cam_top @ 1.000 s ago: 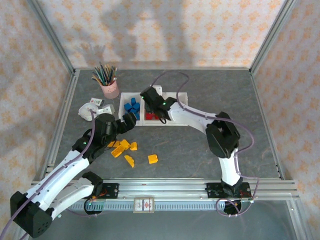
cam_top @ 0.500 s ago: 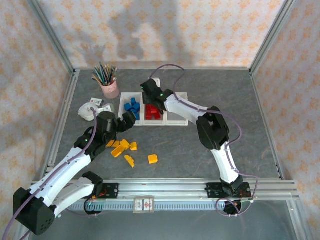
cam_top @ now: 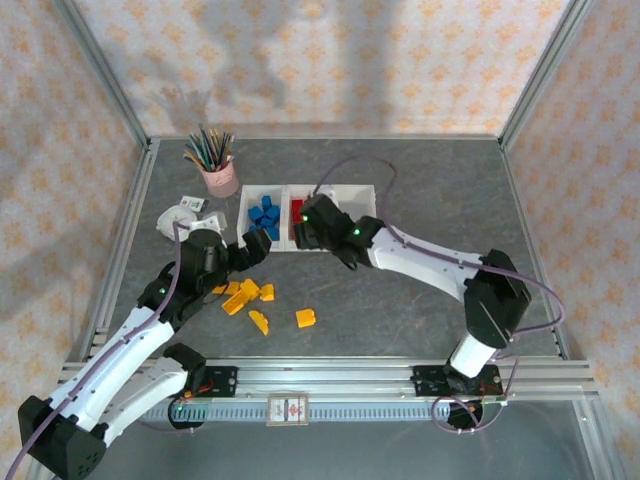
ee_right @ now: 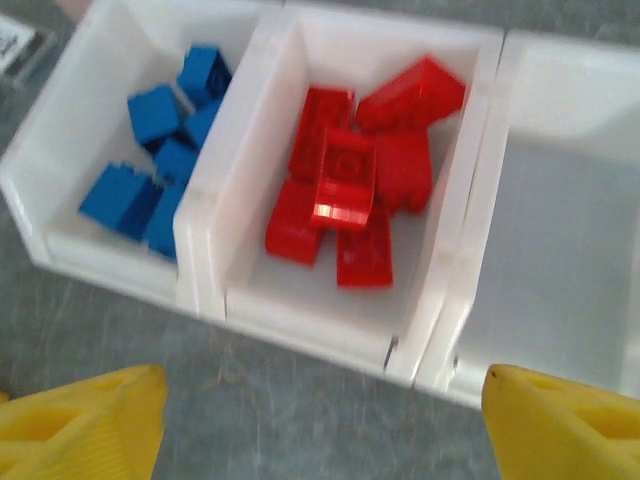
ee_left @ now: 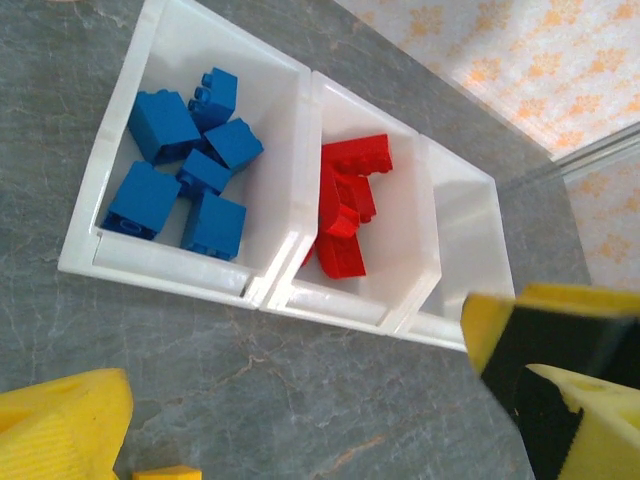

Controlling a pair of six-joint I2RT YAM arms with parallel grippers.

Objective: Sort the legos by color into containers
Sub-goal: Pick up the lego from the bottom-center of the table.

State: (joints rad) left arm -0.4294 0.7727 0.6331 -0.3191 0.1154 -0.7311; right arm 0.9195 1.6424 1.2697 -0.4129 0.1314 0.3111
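Observation:
The three joined white containers [cam_top: 366, 196] stand mid-table. Several blue legos [ee_left: 185, 155] lie in the left one, several red legos [ee_right: 355, 195] in the middle one, and the right one [ee_right: 570, 200] holds nothing. Several yellow legos [cam_top: 242, 292] are loose on the table in front, two more [cam_top: 306, 318] nearer the arms. My right gripper [ee_right: 320, 430] is open and empty over the table just before the red container's front wall. My left gripper [ee_left: 310, 420] hangs open and empty, just short of the blue container's front left corner [cam_top: 244, 238].
A pink cup of pencils [cam_top: 218, 172] stands behind the containers on the left. Some white odds and ends [cam_top: 180, 218] lie left of the blue container. Metal frame rails [cam_top: 128, 250] edge the grey table.
My right gripper has opened and drawn back from above the red container to its near side, the arm swinging right. The left arm has barely shifted.

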